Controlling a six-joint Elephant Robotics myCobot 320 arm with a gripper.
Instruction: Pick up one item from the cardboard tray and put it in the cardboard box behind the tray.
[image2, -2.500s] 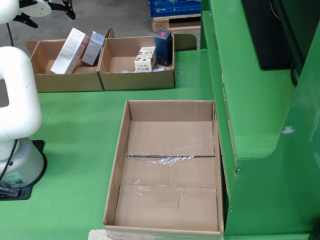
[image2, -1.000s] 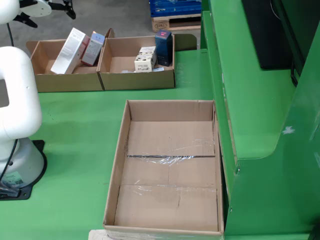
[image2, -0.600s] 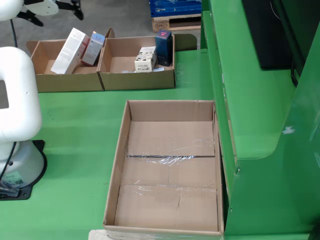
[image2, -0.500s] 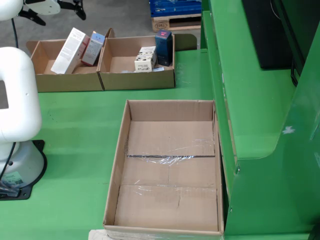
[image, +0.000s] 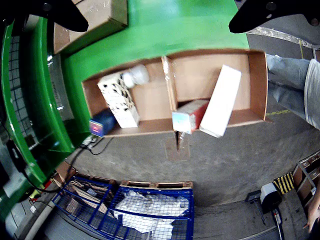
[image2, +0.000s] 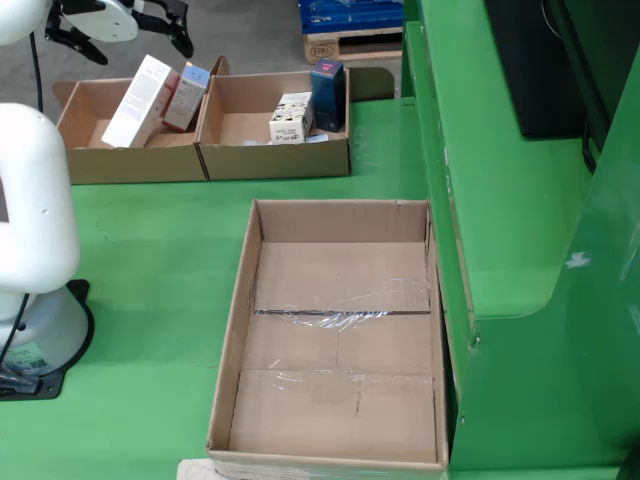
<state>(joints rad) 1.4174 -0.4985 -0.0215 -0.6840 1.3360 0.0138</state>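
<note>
The two-compartment cardboard tray (image2: 140, 165) stands at the back left of the green table. One compartment holds a tall white box (image2: 140, 87) and a red box (image2: 185, 95). The other holds a white patterned box (image2: 290, 118) and a dark blue box (image2: 327, 95). My gripper (image2: 125, 25) hovers open and empty above the compartment with the tall white box. In the gripper view its black fingertips (image: 65, 15) frame the tray (image: 257, 80), the white box (image: 221, 100), red box (image: 192, 112), patterned box (image: 119, 100) and blue box (image: 102, 124). The large cardboard box (image2: 340, 340) is empty.
The arm's white base (image2: 30, 250) stands left of the large box. A green machine housing (image2: 520, 200) borders the table on the right. Beyond the tray are a blue mesh cage (image: 140, 210) on the floor and a person's leg (image: 295, 85).
</note>
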